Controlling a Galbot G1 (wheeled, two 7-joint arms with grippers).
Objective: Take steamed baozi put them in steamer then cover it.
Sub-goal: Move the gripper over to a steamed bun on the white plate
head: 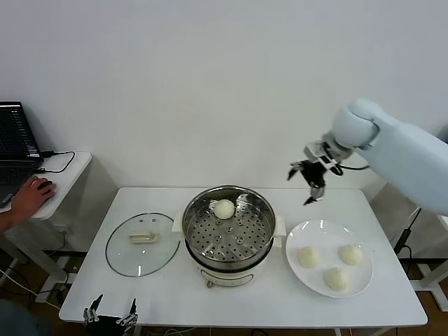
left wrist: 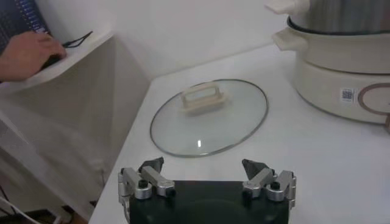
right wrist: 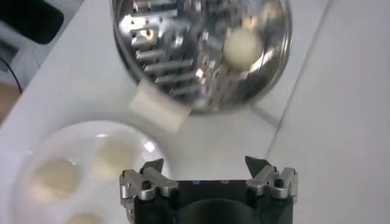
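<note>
Overhead, the head view lays out the whole white table (head: 245,297): the steamer (head: 229,231) stands at its middle, uncovered, with one baozi (head: 223,208) on the perforated tray toward the far rim. Three more baozi (head: 308,256) lie on a white plate (head: 329,239) just to the steamer's right. The cover (head: 143,244) lies flat on the table to the steamer's left, near it but apart, handle up; the long axis of its handle (head: 143,237) runs roughly left to right. The right gripper (head: 310,183) hangs in the air above the far edge of the table, between steamer and plate, jaws spread wide and holding nothing. The left gripper (head: 110,309) sits low at the near left edge of the table, also spread wide and empty. A person's hand (head: 29,196) rests at a laptop (head: 14,143) on a side desk (only this view shows the laptop plainly).

The left wrist view adds what the head view lacks: the cover (left wrist: 210,119) seen close, its rectangular handle (left wrist: 202,98) standing upright, and the steamer's cream base (left wrist: 341,79) from the side.

The right wrist view looks straight down on the steamer (right wrist: 201,52), the single baozi (right wrist: 242,47) inside, and part of the plate (right wrist: 79,164) with its buns, blurred.
</note>
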